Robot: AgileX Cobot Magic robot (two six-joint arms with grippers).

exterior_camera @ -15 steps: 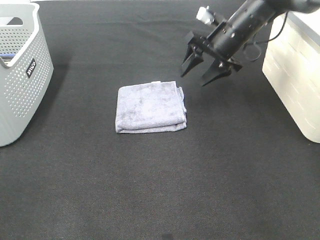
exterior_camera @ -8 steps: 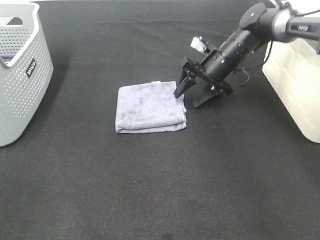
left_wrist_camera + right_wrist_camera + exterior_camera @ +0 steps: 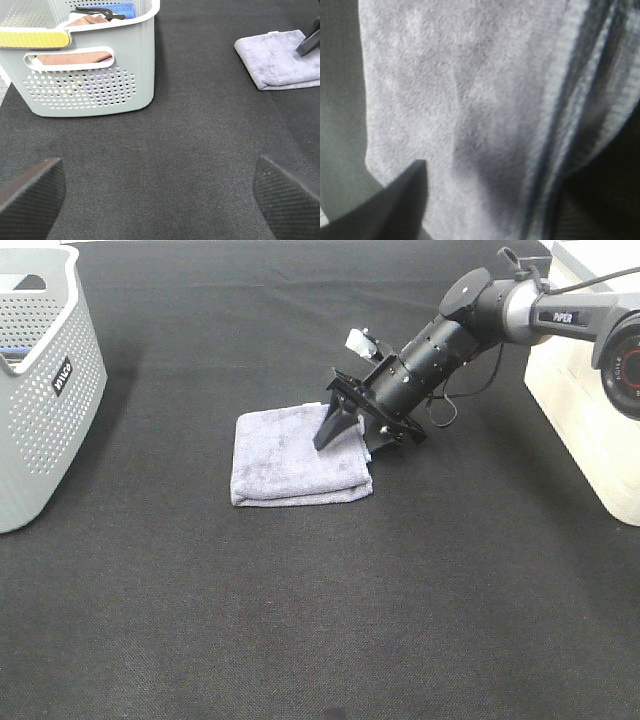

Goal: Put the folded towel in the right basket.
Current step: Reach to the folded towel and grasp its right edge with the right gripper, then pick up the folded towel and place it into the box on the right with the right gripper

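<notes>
The folded grey-lilac towel [image 3: 285, 455] lies flat on the black table, left of the middle. My right gripper [image 3: 352, 437] is open and low at the towel's right edge. One finger [image 3: 330, 428] rests over the towel's top and the other is just off the edge beside it. In the right wrist view the towel [image 3: 470, 100] fills the picture, with one fingertip [image 3: 395, 205] over it. The right basket [image 3: 590, 410] is white and stands at the table's right edge. My left gripper [image 3: 160, 200] is open and empty over bare table; the towel [image 3: 277, 62] lies far from it.
A grey perforated basket [image 3: 40, 390] stands at the left edge; the left wrist view [image 3: 90, 75] shows cloths inside it. The right arm [image 3: 470, 325] stretches from the upper right over the table between the towel and the white basket.
My right gripper has come down and leftward from above the table to the towel's right edge, and its jaws now straddle that edge. The towel has not moved.
</notes>
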